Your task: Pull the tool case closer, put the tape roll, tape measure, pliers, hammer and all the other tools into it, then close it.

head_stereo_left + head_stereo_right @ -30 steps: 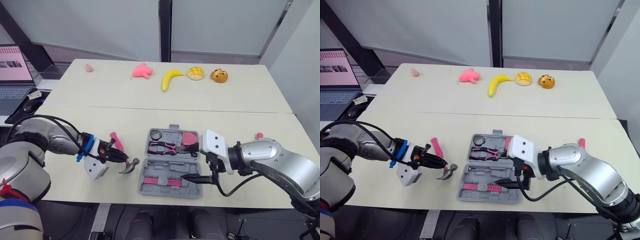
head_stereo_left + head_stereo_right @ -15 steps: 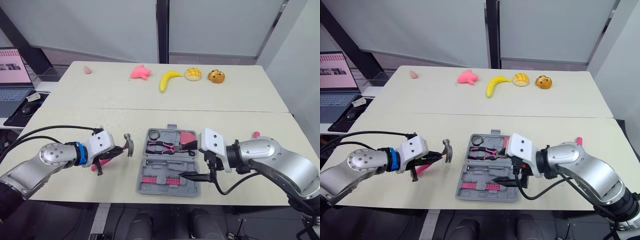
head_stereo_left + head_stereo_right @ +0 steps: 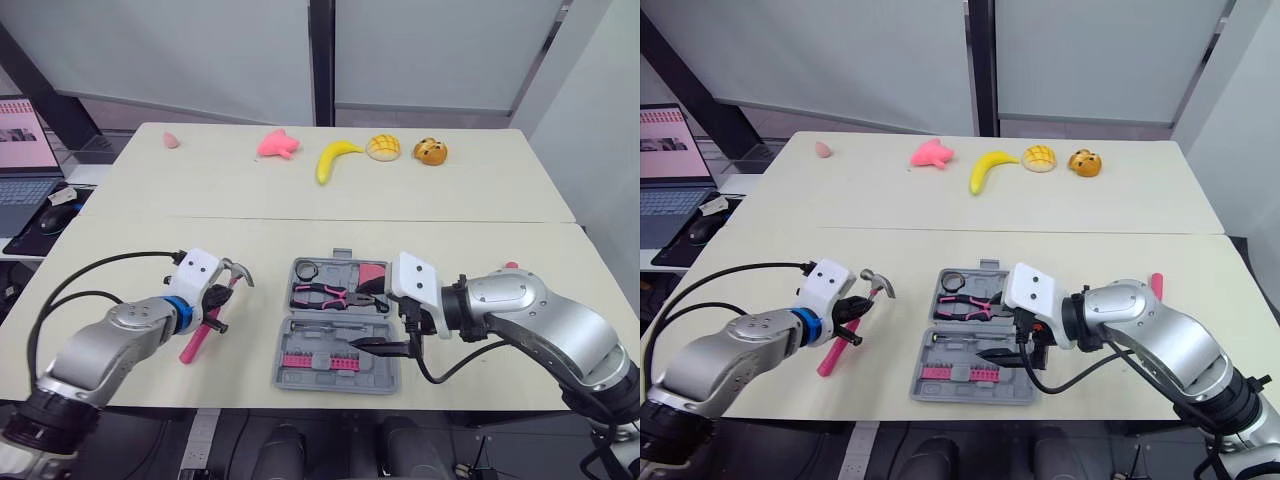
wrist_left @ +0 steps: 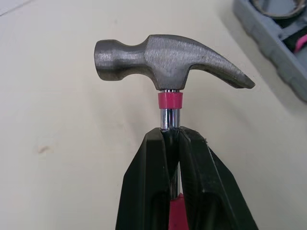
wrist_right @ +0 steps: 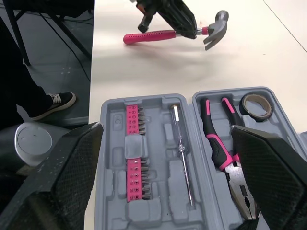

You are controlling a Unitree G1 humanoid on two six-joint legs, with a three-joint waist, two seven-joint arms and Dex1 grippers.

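Task status: the case (image 5: 112, 124) lies open near the front edge of the table (image 3: 450, 240), so the pull looks done.

Stowed in the case:
- tape roll (image 3: 310, 270)
- pliers (image 3: 325, 293)
- a pink block, likely the tape measure (image 3: 378, 274)
- screwdriver (image 5: 181, 143)
- bits (image 5: 134, 158)

Outstanding:
- the hammer (image 4: 168, 60), held near the case on its left by the left gripper (image 3: 215, 297)
- a small pink item (image 3: 1157, 284) on the table beyond the right arm, possibly a tool, too small to tell
- closing the case

Right gripper (image 5: 165, 127): fingers spread wide, empty, over the case.

By view:
- The left wrist view shows the fingers clamped on the steel neck just under the hammer head.
- The right wrist view shows that head raised above its shadow, and a person's shoe (image 5: 53, 100) on the floor beside the table.
- The head views take in the pink item and the tape measure
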